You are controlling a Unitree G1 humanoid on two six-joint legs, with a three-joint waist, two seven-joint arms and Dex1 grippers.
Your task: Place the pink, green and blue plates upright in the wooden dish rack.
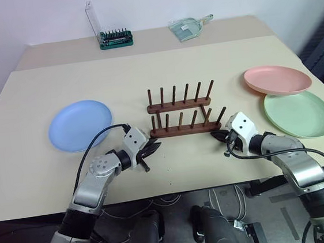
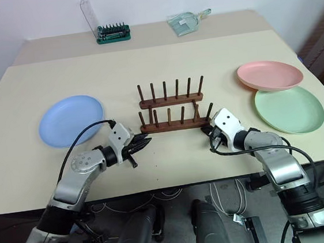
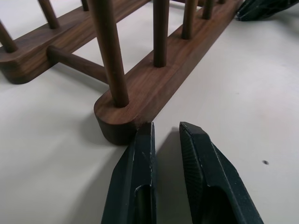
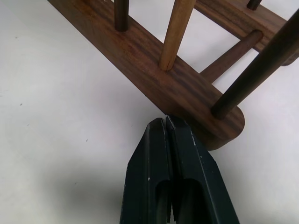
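- We see the wooden dish rack (image 1: 182, 112) standing empty mid-table, dark brown pegs upright.
- Our blue plate (image 1: 80, 125) lies flat, well left of it.
- Our pink plate (image 1: 277, 80) overlaps the green plate (image 1: 298, 114) on the right.

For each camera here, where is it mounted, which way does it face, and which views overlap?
Left and right eye views: on the head, looking forward and down over the beige table; both arms show.
Left wrist view: along the left gripper, jaws slightly apart, at one end of the dark brown wooden dish rack.
Right wrist view: along the right gripper, jaws shut, at the rack's other end.
Shared: all views show the rack.
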